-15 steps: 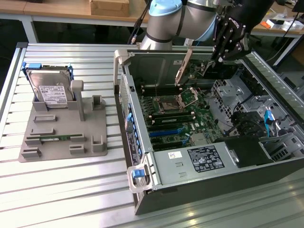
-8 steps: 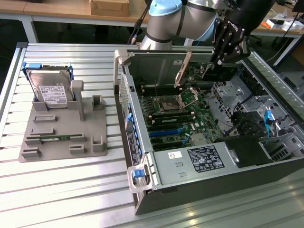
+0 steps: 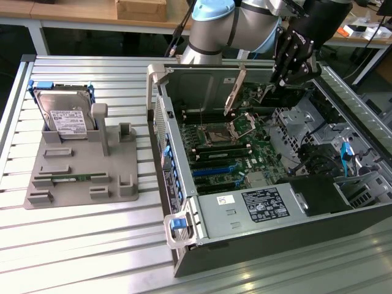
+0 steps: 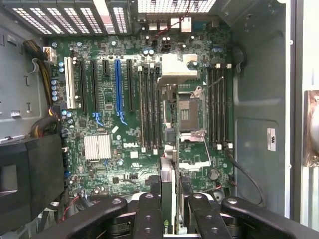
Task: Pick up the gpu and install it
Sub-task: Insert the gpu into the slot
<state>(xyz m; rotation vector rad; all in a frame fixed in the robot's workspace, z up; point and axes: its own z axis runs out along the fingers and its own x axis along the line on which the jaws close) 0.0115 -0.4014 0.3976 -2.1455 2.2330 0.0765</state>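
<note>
1. gripper (image 4: 173, 198) is sitting partly closed, its two inner black fingers (image 4: 149, 209) pinching a thin card between them.
2. that card is the gpu (image 4: 168, 214); in the wrist view i'm seeing it edge-on, dark, with a small green logo near the grip.
3. the gpu is hanging over the motherboard (image 4: 109, 109) inside the open computer case (image 3: 257, 245). i can't tell how close its lower edge is coming to the board.
4. it is lining up with the strip between the black memory slots (image 4: 149, 109) and the cpu socket (image 4: 192, 112). the blue slot (image 4: 118, 82) is lying well apart from it.
5. the cpu socket is showing its latch frame lifted open.
6. in the exterior view the arm (image 3: 226, 24) is reaching in from the far side. the gripper is hovering over the far end of the case, towards the exterior view's right.
7. on the exterior view's left, a silver hard drive (image 3: 64, 116) with a white label is standing upright in a grey holder (image 3: 86, 156). a narrow green memory stick (image 3: 73, 179) is lying flat in the same holder.
8. case and holder are resting side by side on the slatted metal desk (image 3: 79, 245).
</note>
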